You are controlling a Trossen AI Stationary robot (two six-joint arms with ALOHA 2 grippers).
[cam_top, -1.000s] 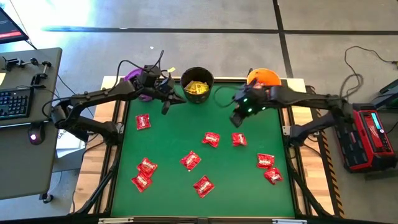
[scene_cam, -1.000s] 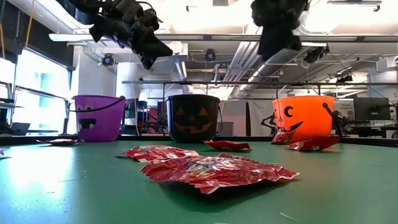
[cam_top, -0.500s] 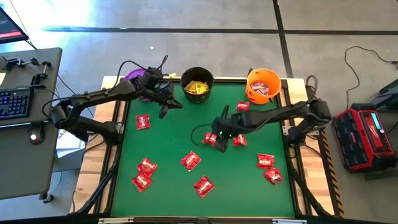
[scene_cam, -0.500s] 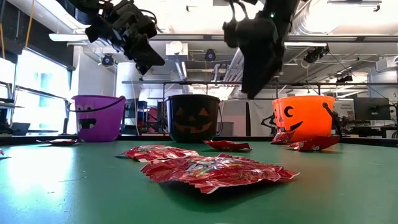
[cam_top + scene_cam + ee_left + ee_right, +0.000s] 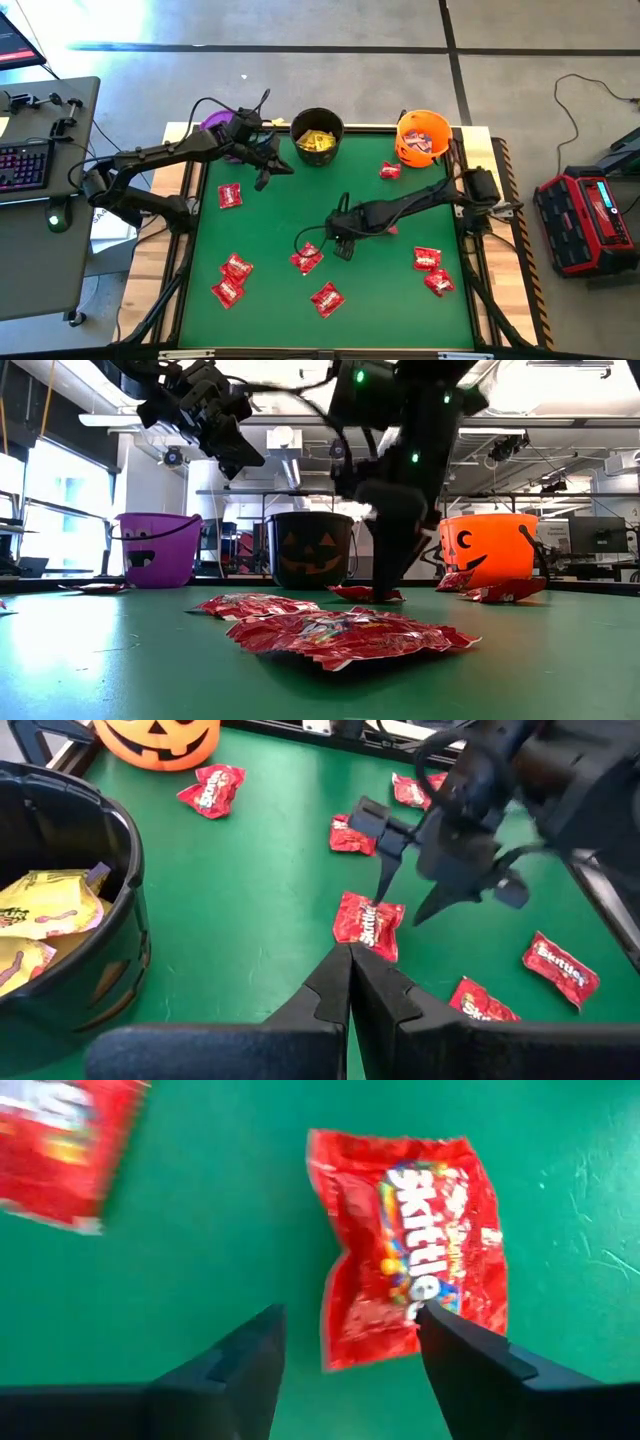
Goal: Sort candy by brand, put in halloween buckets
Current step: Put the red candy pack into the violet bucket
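Note:
Several red candy packets lie flat on the green table [image 5: 270, 225]. My right gripper [image 5: 350, 1320] stands open, pointing steeply down over one red packet [image 5: 410, 1230] near the table's middle [image 5: 368, 925]. One fingertip [image 5: 432, 1318] overlaps the packet's edge and the other stands beside it over bare table. My left gripper [image 5: 350, 960] hangs shut and empty, high above the table near the black bucket [image 5: 318, 135], which holds yellow packets. The purple bucket [image 5: 158, 548] stands at the far left and the orange bucket [image 5: 423, 135] at the far right. My right gripper straddles one edge of the red packet [image 5: 375, 910] from above, fingers pointing steeply down. The packet lies flat on the table. Whether a fingertip touches it, I cannot tell.
Another red packet [image 5: 50, 1150] lies close beside the right gripper. More lie at the near left [image 5: 232, 278], the near middle [image 5: 327, 298], the near right [image 5: 432, 270], the left [image 5: 230, 195] and by the orange bucket [image 5: 390, 170]. A cable loops off the right wrist [image 5: 305, 240].
My right gripper has swung from beside the orange bucket toward the table's middle and near side. It has come down from high above the table to just over a red packet. My left gripper has stayed in place.

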